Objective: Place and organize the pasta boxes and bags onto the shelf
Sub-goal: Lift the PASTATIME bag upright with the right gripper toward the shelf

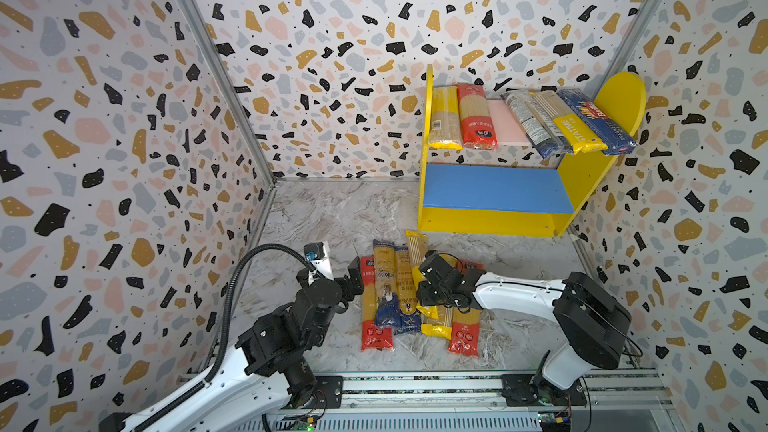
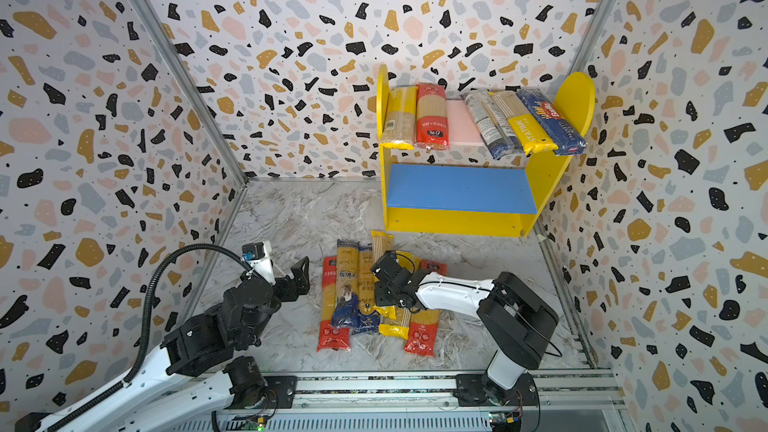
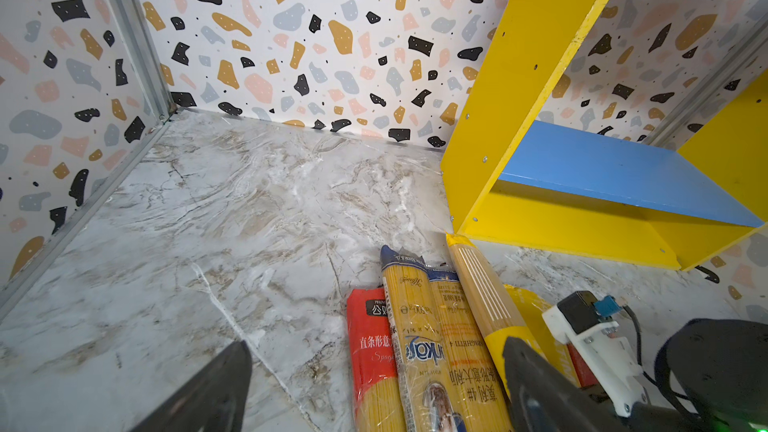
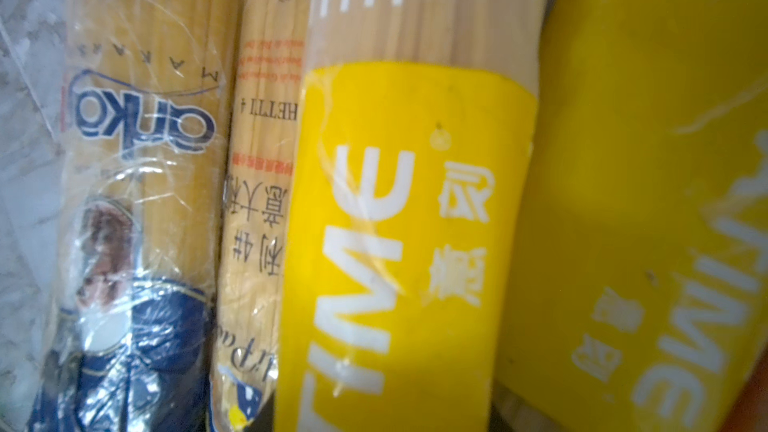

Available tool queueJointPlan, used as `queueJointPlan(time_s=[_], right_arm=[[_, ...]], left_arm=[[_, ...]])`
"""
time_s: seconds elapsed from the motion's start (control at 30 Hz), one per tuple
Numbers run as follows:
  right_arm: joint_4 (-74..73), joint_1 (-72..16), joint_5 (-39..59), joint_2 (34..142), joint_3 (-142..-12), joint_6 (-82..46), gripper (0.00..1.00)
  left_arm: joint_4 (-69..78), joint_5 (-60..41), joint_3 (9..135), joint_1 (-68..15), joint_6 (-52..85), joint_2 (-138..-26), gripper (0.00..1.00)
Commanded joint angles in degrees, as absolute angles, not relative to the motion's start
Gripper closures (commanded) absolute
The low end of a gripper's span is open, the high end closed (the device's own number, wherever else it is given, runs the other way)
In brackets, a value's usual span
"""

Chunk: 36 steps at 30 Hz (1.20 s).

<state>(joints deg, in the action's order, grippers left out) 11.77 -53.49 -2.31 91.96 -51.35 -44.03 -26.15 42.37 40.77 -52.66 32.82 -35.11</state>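
Six long narrow spaghetti packs (image 1: 399,297) lie side by side on the marble-patterned desk (image 1: 316,218), their long axes pointing toward the yellow two-tier wooden shelf (image 1: 490,218). Two are red, two yellow-and-blue, two yellow PASTATIME. Five more lie across its pink upper board (image 1: 505,122), ends overhanging the front. The right hand (image 1: 432,284) sits over one PASTATIME pack (image 4: 399,243); whether it is clenched cannot be told. The left hand (image 1: 354,278) hangs released beside the row.

bright, even, diffuse light from above in both top views; shadows short and soft. wall lines bow toward the edges. right wrist view is close-range and blurred: yellow pack (image 4: 407,243) soft, glare streaks on anko pack (image 4: 137,184).
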Motion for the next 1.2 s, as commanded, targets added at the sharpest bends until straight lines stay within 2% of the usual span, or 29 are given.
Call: queueJointPlan(time_s=[0.0, 0.2, 0.63, 0.9, 1.17], right_arm=[[13.98, -53.45, -2.92, 86.12, -51.46, -41.16, 0.71], [17.62, -53.61, -3.99, 77.02, -49.71, -39.34, 0.76], [25.93, -54.67, -7.99, 54.46, -46.88, -38.26, 0.78], [32.26, -56.62, -13.15, 43.88, -53.08, -35.42, 0.78], [35.77, -57.77, -17.97, 41.42, -63.26, -30.04, 0.78]], left_arm=[[-25.84, 43.92, 42.72, -52.45, 31.99, -36.19, 0.07], [-25.00, 44.05, 44.18, -52.46, 31.99, -38.88, 0.07], [-22.92, 42.89, 46.80, -52.45, 32.08, -42.62, 0.07], [-23.62, 44.30, 48.48, -52.42, 30.10, -44.86, 0.06], [-22.87, 43.87, 52.83, -52.40, 28.57, -48.75, 0.06]])
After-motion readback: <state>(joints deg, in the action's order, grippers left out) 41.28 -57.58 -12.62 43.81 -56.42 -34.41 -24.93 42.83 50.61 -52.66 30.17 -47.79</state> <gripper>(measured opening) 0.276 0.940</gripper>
